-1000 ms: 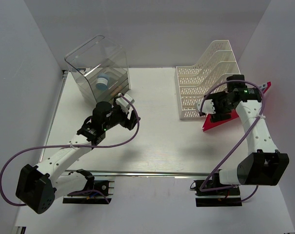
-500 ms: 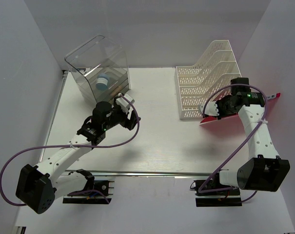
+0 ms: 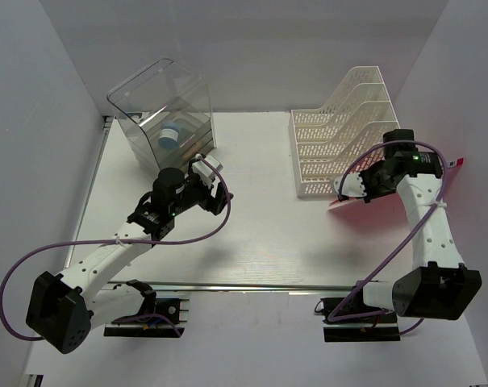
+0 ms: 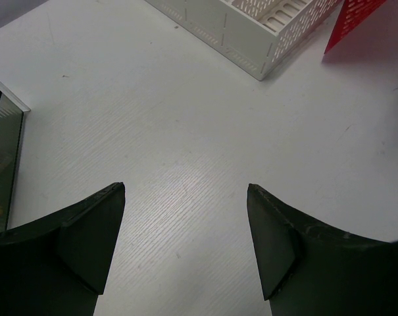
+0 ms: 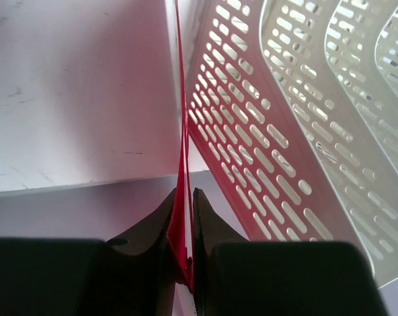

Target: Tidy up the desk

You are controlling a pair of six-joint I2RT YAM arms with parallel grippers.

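Found the desk (image 3: 260, 234) filling the middle of the top view: white, flat, with a silver rail (image 3: 244, 285) along its lower edge.

Noted a clear box (image 3: 163, 109) at upper left of the desk, with a small blue item (image 3: 170, 134) inside; cannot tell what the item is. Noted a white slotted rack (image 3: 332, 137) at upper right.

Saw the left gripper (image 4: 185, 194) just below and right of the box, spread wide, with nothing between its dark fingers (image 4: 87, 230). Only bare desk under it in the wrist view, with a rack corner at top right of that frame.

Saw the right gripper (image 5: 183, 197) at the lower right corner of the rack, pressed together on a thin red sheet (image 5: 179, 230). Sheet seen edge-on in the wrist view, running straight up the frame from between the fingers, close along the left side of the rack wall. From above, appears as a pale red strip just below the rack, partly under the arm. Cannot tell whether its lower edge touches the desk.
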